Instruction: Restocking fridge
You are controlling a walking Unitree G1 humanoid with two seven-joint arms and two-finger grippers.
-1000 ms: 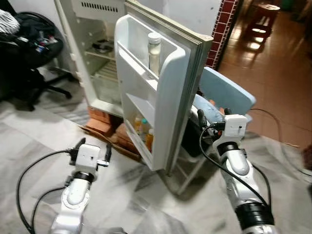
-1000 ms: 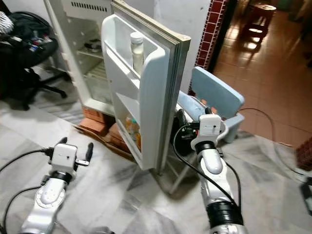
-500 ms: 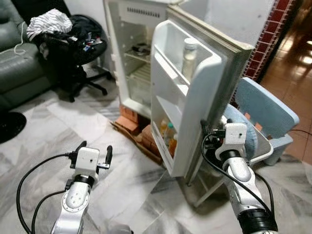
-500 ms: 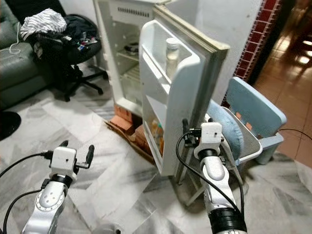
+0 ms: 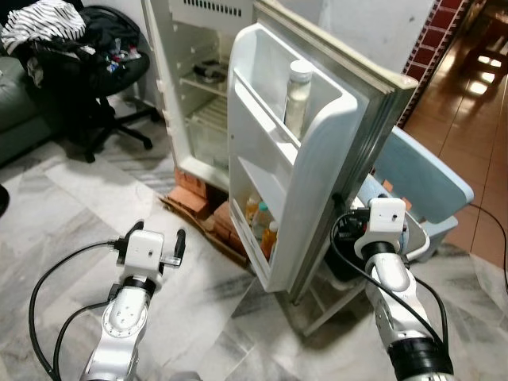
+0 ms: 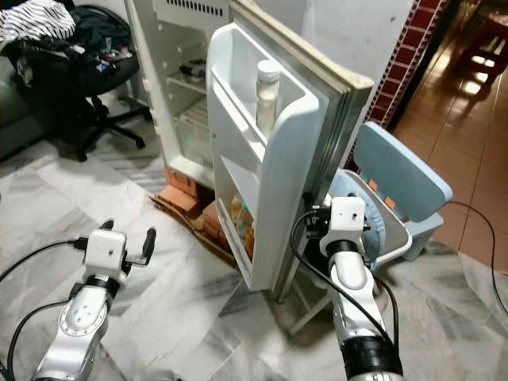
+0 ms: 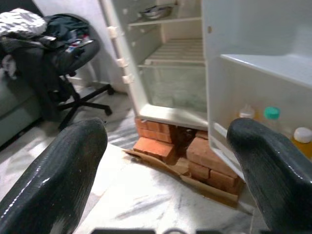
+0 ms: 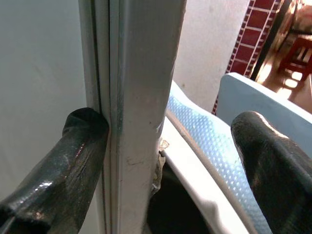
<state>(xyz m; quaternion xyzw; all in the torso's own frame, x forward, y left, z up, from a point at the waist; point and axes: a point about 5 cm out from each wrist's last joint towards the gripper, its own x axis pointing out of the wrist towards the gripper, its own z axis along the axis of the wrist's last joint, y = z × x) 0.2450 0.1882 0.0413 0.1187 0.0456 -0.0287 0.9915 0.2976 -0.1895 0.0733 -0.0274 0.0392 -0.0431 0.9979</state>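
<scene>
The white fridge (image 5: 198,103) stands open, its door (image 5: 317,159) swung wide toward me. A white-capped bottle (image 5: 296,95) stands in the door's top shelf, and several small bottles (image 5: 260,222) sit in the bottom one. My right gripper (image 8: 170,131) is open and straddles the door's free edge (image 8: 141,97). One finger (image 8: 83,141) touches the gasket side; the other is apart on the outer side. My left gripper (image 5: 151,236) hangs open and empty above the floor, facing the fridge's lower part.
A light blue plastic chair (image 5: 421,178) stands close behind the door, by my right arm. Bricks (image 7: 156,146) and cardboard lie under the fridge. A black office chair (image 5: 87,55) piled with clothes is at far left. Marble floor lies before the fridge.
The whole view has swung, so the camera moved. My right gripper stays on the door's edge, and my left gripper stays open and empty.
</scene>
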